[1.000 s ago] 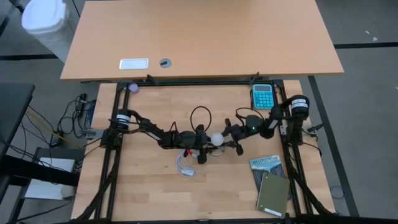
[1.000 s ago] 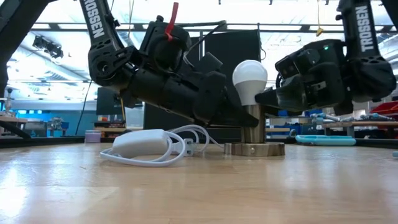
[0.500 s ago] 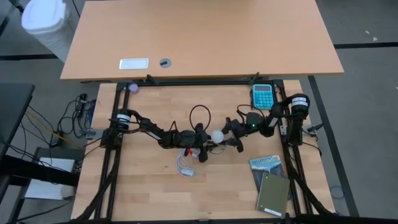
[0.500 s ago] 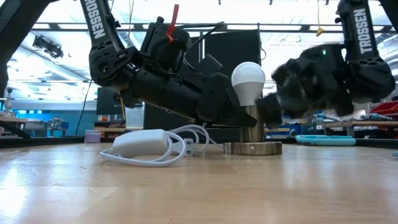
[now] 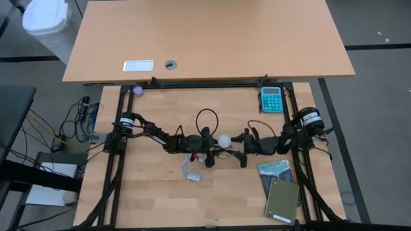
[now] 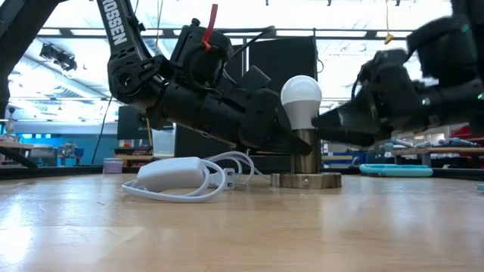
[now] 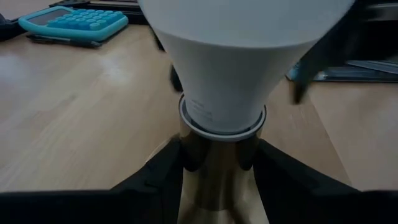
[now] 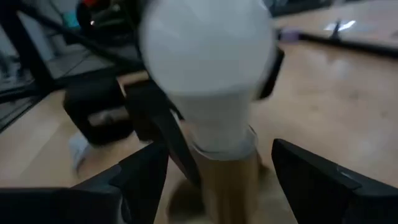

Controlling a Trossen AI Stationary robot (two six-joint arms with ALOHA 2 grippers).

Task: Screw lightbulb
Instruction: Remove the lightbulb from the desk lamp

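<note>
the bulb (image 6: 301, 100) is smooth, white and round on top, narrowing down into a shiny metal socket (image 6: 305, 160) with a flat round foot, which stands on the pale wooden table (image 6: 242, 227). the left gripper (image 7: 217, 163) is closed on the socket stem, just under the bulb. the right gripper (image 8: 211, 171) stands open, its dark fingers on both sides of the bulb and not touching it. a white cord (image 6: 185, 180) lies coiled beside the socket.

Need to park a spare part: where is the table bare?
Bare wood lies along the near edge, left of the notebook, and behind the arms, left of the calculator. The middle is crowded around the lightbulb, both grippers and the white cord.
</note>
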